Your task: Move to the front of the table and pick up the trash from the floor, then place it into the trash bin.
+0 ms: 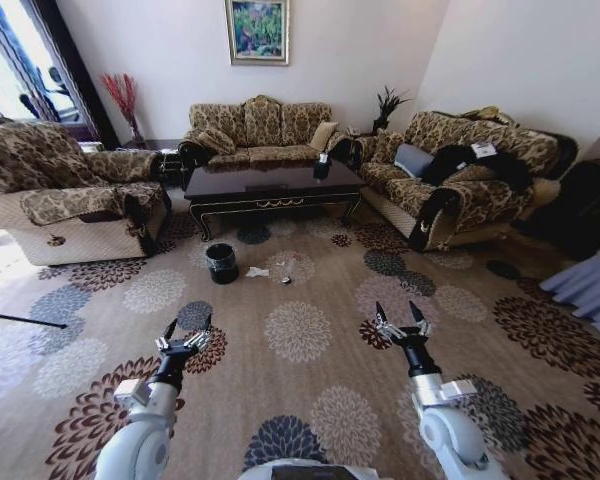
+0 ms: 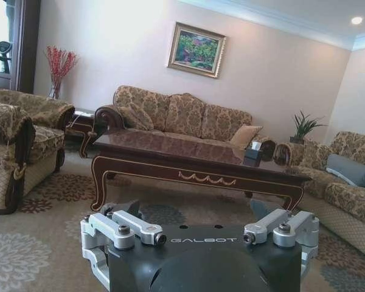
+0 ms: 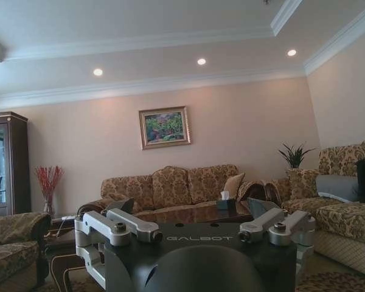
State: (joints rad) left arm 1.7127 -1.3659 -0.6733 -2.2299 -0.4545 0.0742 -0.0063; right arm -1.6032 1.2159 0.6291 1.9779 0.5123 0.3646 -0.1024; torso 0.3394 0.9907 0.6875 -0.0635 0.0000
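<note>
Both pincers hang out ahead of me above the floor [image 1: 310, 380], my left pincer [image 1: 185, 333] and my right pincer [image 1: 399, 319], each with its fingers spread apart and nothing between them. Well ahead stands the table [image 1: 272, 186], and on the carpet just in front of it lies the trash: a crumpled white tissue [image 1: 257, 271] just beside the trash bin [image 1: 221, 263], and to its right a clear plastic bottle [image 1: 289, 268] that I can barely make out against the pattern. I judge the tissue to be feather-light and soft, so it should crush under any pinch; I would take it across its bulk, pressing low toward the pile. The bottle I expect to be light, smooth and ready to roll or squirt out, so across the middle of its body seems safest. The bin's liner and inside are too small to read, and any tinier scraps are lost in the flower medallions. From my wrists I can't see the litter.
</note>
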